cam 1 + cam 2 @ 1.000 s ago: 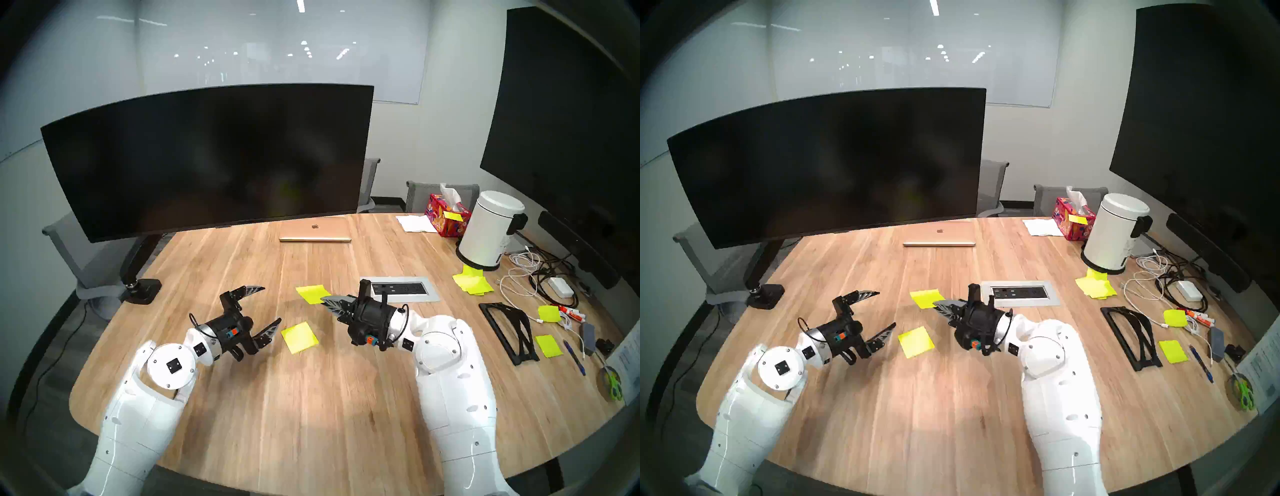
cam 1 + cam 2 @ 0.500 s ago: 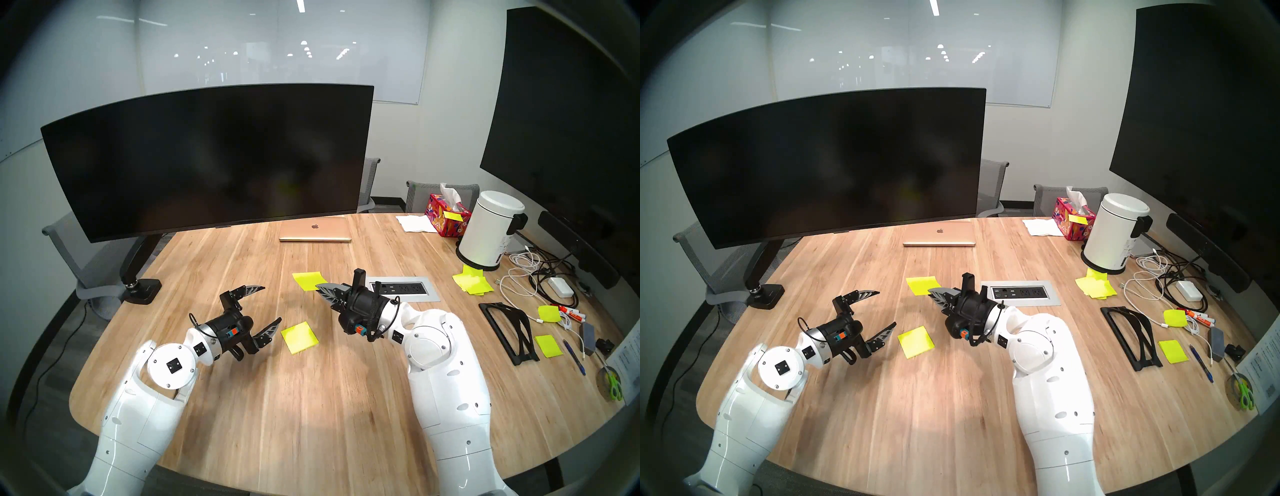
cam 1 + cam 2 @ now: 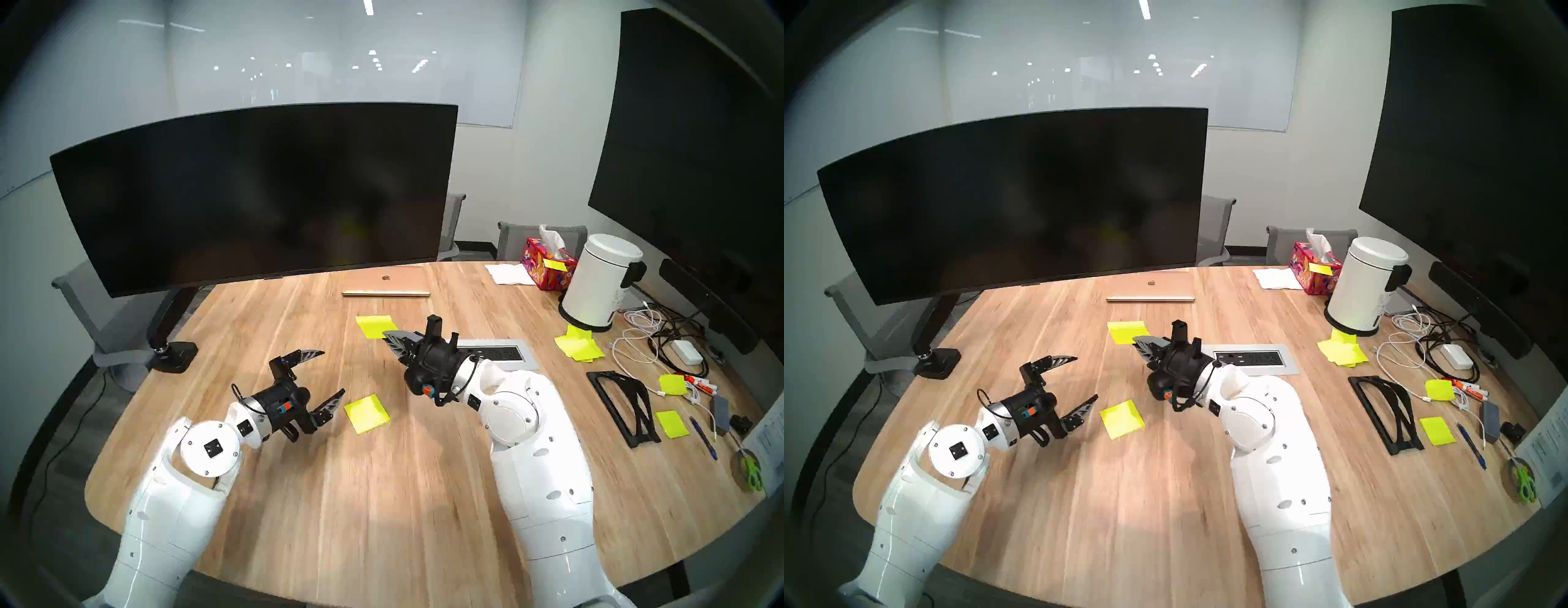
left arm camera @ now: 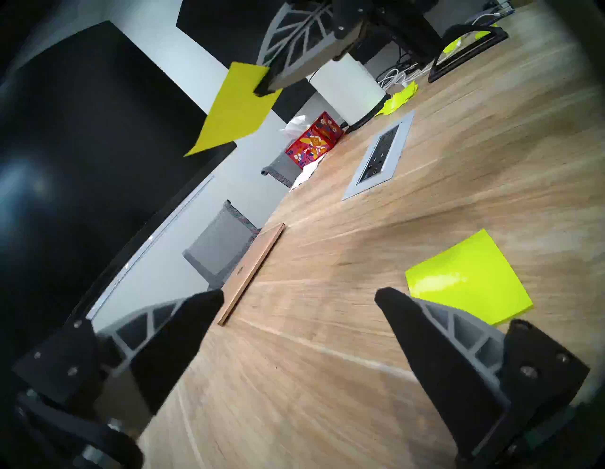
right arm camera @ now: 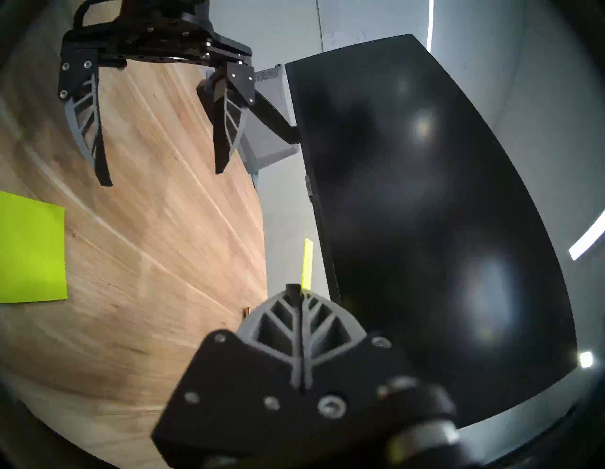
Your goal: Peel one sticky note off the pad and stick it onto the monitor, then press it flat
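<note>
right pincer (image 3: 388,337), centre of the frame, is clamped flat on one corner of the sticky note (image 3: 374,326); the sheet hangs free in the air above the table (image 3: 382,488), short of the monitor (image 3: 254,191) in the upper left. left pincer (image 3: 324,380), left of centre, stands wide and empty just beside the pad (image 3: 367,414), which lies flat on the table.

judgement: carry step. the note should meet the screen face-on, adhesive strip first, with the pincer freeing it only once the strip bites.

materials: note is thin, limp, neon yellow-green paper, prone to curl. pad is a small square stack, slightly glossy. screen is smooth, dark, curved, reflective. table is pale wood grain. fingers (image 4: 288,62) are ribbed grey plastic, tapering.
</note>
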Controlling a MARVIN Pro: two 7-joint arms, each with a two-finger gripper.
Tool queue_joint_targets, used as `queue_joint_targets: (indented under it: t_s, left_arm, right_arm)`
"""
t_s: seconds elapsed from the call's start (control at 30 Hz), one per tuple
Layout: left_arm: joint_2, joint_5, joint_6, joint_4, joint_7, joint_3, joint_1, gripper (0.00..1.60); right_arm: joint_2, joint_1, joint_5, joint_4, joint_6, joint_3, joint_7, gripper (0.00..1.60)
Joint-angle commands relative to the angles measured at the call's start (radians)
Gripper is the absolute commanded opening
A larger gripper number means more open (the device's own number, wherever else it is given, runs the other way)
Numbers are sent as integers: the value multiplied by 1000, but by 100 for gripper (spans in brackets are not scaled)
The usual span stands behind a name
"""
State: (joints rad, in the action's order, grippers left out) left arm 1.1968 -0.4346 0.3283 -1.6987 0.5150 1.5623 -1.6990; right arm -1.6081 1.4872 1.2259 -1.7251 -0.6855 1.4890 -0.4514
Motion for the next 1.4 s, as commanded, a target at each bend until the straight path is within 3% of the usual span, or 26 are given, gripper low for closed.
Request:
queue_joint_targets:
  t_s: [0.0,0.07,0.37,0.87,1.37]
  left_arm:
    - [-1,-1,4,-22,-2,1,4,160]
    - [-1,-1,5,-22,-2,1,4,160]
    - [0,-1,5,-23,-2,2,4,160]
    - [1,-1,6,-22,-1,2,4,160]
    - [2,-2,5,-23,0,3,4,160]
  right_arm:
    - [-5,6,81,-66,14,-13,106,0]
    - [0,8,125,-78,15,-17,139,0]
    - [-9,-18,172,-77,54,-36,204,0]
    - [-34,-120,199,-41,145,-97,168,0]
    - [-30,-143,215,-5,177,-61,216,0]
